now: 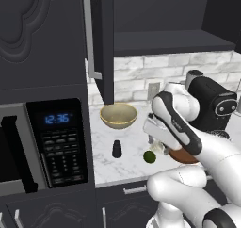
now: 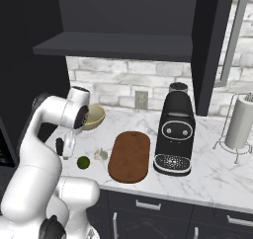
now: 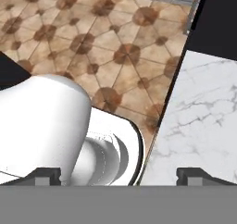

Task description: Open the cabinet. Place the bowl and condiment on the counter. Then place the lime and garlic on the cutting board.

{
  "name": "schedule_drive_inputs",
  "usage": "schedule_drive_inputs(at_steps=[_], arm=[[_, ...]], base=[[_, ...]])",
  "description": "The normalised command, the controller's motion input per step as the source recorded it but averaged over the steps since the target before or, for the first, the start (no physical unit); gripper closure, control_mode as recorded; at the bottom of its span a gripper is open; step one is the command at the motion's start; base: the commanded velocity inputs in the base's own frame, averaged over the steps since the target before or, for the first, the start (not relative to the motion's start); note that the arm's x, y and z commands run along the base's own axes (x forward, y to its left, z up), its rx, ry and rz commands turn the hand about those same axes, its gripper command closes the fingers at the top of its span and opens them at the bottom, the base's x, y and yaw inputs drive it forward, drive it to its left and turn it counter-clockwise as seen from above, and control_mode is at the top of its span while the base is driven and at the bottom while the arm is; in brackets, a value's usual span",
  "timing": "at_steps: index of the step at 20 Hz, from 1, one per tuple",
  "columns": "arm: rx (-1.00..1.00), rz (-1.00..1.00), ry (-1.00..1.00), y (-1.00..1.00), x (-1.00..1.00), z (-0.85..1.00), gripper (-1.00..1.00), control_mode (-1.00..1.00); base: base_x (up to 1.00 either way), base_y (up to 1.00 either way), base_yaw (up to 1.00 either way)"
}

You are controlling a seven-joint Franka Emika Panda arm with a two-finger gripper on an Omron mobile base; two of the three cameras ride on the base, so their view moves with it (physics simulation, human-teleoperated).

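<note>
I've got the jaws spread wide and empty above the lime (image 1: 149, 157) and garlic (image 2: 101, 155), left of the cutting board (image 2: 129, 156), for picking.

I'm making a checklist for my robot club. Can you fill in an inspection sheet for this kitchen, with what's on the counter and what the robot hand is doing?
Surface: white marble counter, dry and unbroken as far as seen.
Job's things: cabinet door open, shelf looks bare; bowl and condiment on the counter; lime and garlic on the counter beside the cutting board, not on it.
Clutter: coffee machine, paper towel holder.
Grippers: gripper open, holding nothing, looking past the counter edge at the floor.
Cables: nothing seen.
Surroundings: microwave, brick backsplash with an outlet, tiled floor.
</note>
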Motion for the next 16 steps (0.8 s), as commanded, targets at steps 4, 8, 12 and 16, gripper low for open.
schedule_drive_inputs(at_steps=[4,8,12,16], arm=[[-0.07,0.3,0.0,0.0,0.0,-0.34,-1.0,-1.0],[-0.05,0.24,-0.01,-0.02,0.05,-0.16,-1.0,-1.0],[-0.02,0.17,0.0,-0.15,0.27,-0.23,-1.0,-1.0],[-0.03,0.14,-0.01,-0.05,0.15,-0.36,-1.0,-1.0]], base=[[0.0,0.0,0.0],[0.0,0.0,0.0],[0.0,0.0,0.0],[0.0,0.0,0.0]])
